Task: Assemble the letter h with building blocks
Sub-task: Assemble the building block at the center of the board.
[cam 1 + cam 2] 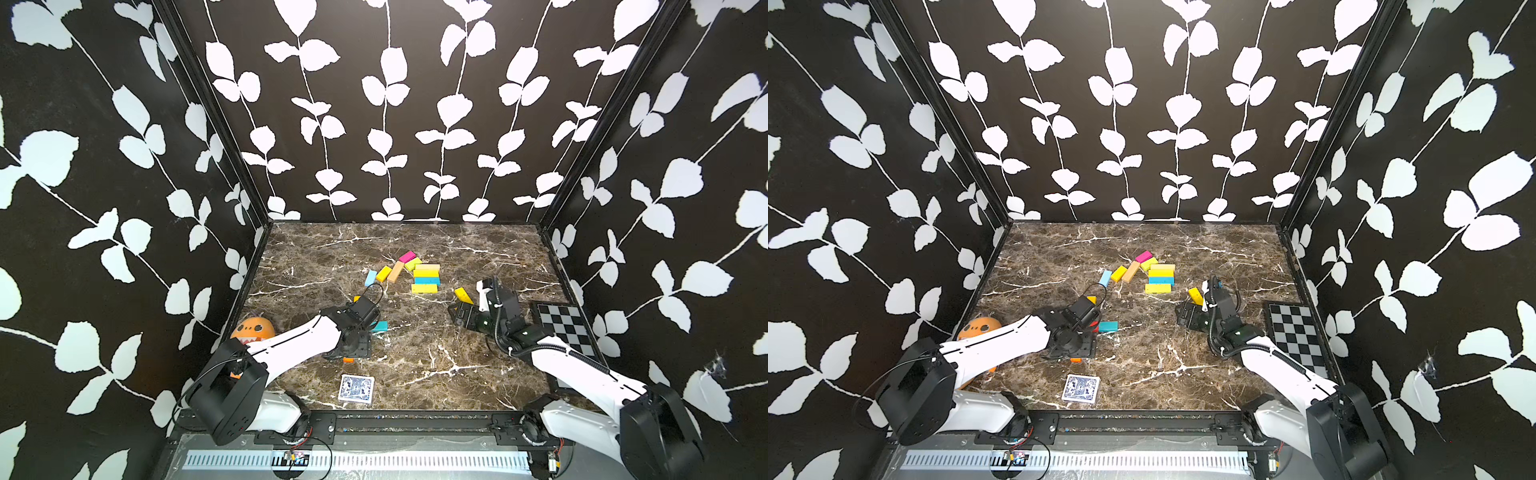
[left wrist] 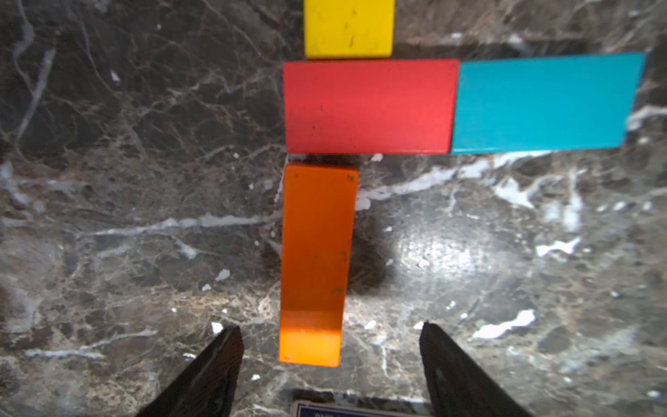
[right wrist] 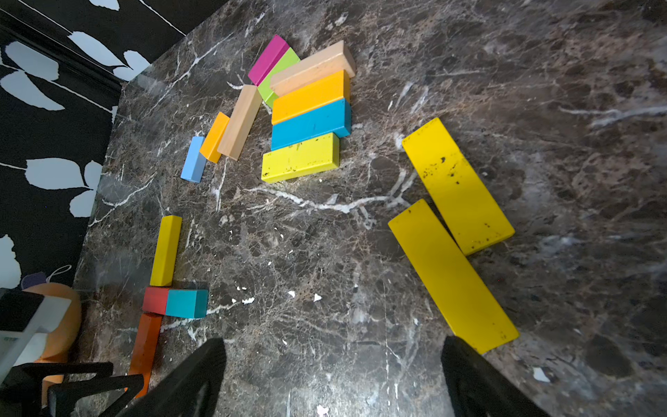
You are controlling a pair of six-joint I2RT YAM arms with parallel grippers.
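1. Building blocks [image 3: 310, 122] lay on a marble table [image 1: 415, 365]. Fifteen could be counted in the right wrist view: four yellow, two amber, two tan, two teal, and one each of pink, green, light blue, red and orange.
2. Near the table's left edge, four made a partial letter. A yellow block [image 2: 348, 29] and an orange block [image 2: 314, 252] lay in line, a red block [image 2: 368, 106] sat crosswise between them, and a teal block [image 2: 545, 103] butted against the red block's far end.
3. The left gripper [image 2: 329, 325] was released, its jaws wide on either side of the orange block's near end and touching nothing.
4. The right gripper [image 3: 334, 341] was spread and empty, just beside two loose yellow blocks [image 3: 458, 184] toward the right edge.
5. Nine more were heaped toward the back middle.
6. The blocks looked stiff, light and smooth-painted, so perhaps a little slippery. Each was probably best pinched across its narrow width at mid-length.
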